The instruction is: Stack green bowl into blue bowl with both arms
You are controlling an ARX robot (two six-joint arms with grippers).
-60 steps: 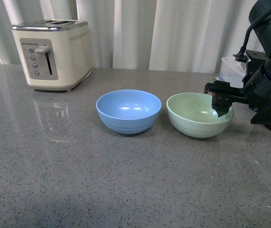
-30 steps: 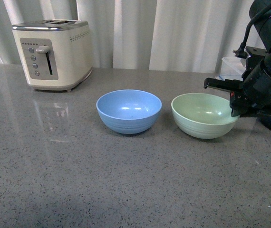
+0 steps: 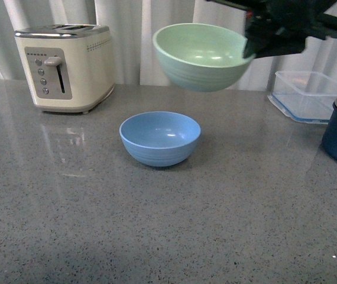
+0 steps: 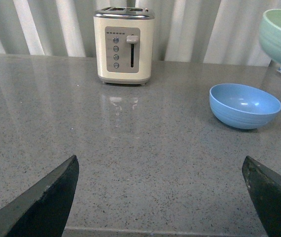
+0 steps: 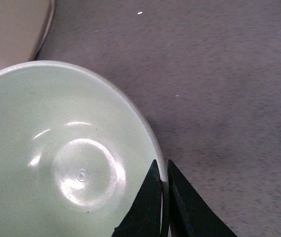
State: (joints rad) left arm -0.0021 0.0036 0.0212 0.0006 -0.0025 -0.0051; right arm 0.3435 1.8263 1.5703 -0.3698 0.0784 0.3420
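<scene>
Green bowl, rim pinched in your right claw, has risen off the counter, ready for lowering into the blue bowl below-left of the claw.

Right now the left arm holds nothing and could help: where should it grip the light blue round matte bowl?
Likely the thin left rim of the light blue round matte bowl, from that side, jaws straddling the wall: it sits upright and open, and the pale green matte bowl hangs above its right.

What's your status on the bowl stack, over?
Right hand shut on green bowl rim; left hand open, empty. Bowl in the air, not yet in blue bowl. Nothing between them.
</scene>
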